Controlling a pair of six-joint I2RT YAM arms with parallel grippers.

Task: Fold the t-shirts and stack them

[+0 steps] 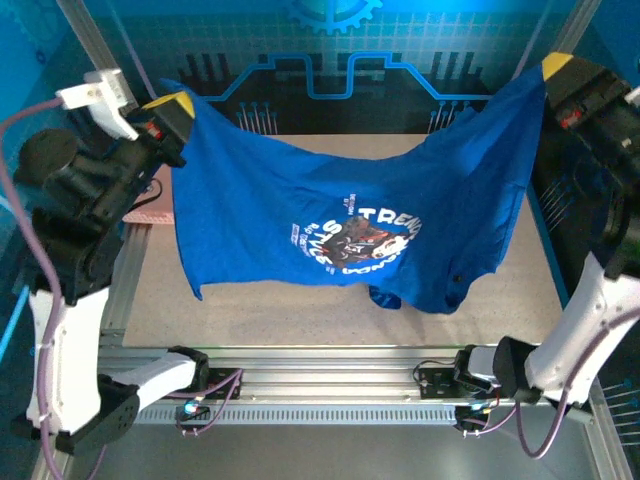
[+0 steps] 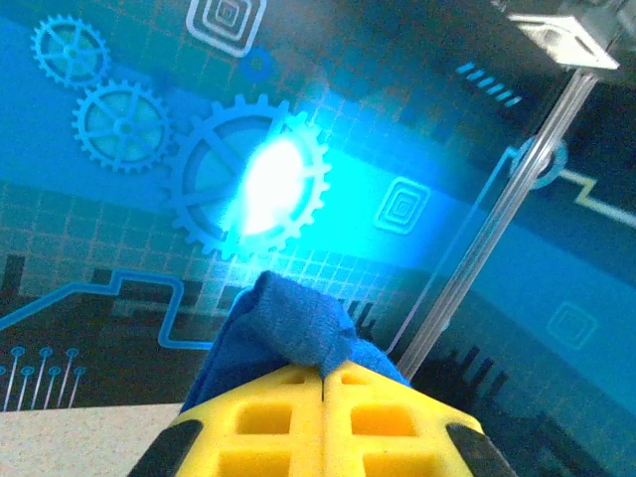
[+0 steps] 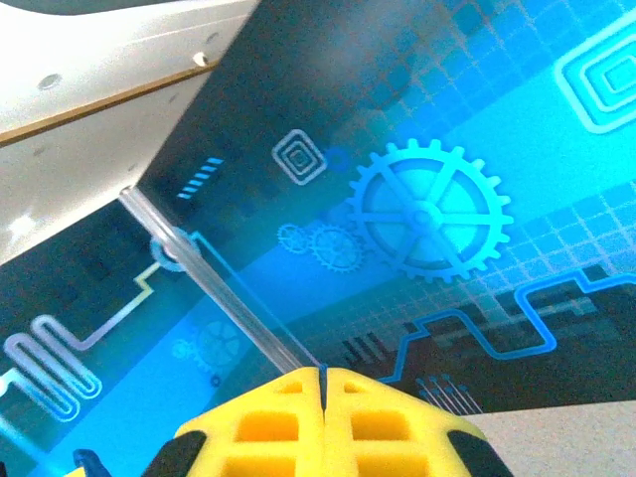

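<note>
Aloft, left end effector (image 1: pixel 172 104) and right end effector (image 1: pixel 556 67) clench t-shirt (image 1: pixel 300 190) corners (cloth sagging between).

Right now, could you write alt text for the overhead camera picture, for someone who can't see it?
A royal-blue t-shirt with a chest print hangs spread above the table, sagging in the middle. The left gripper and right gripper each pinch one upper corner.

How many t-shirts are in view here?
1. The blue printed t-shirt hangs stretched above the table between the shut left gripper and right gripper. A blue scrap under its lower edge may be its own sleeve or another shirt; unclear.
</note>
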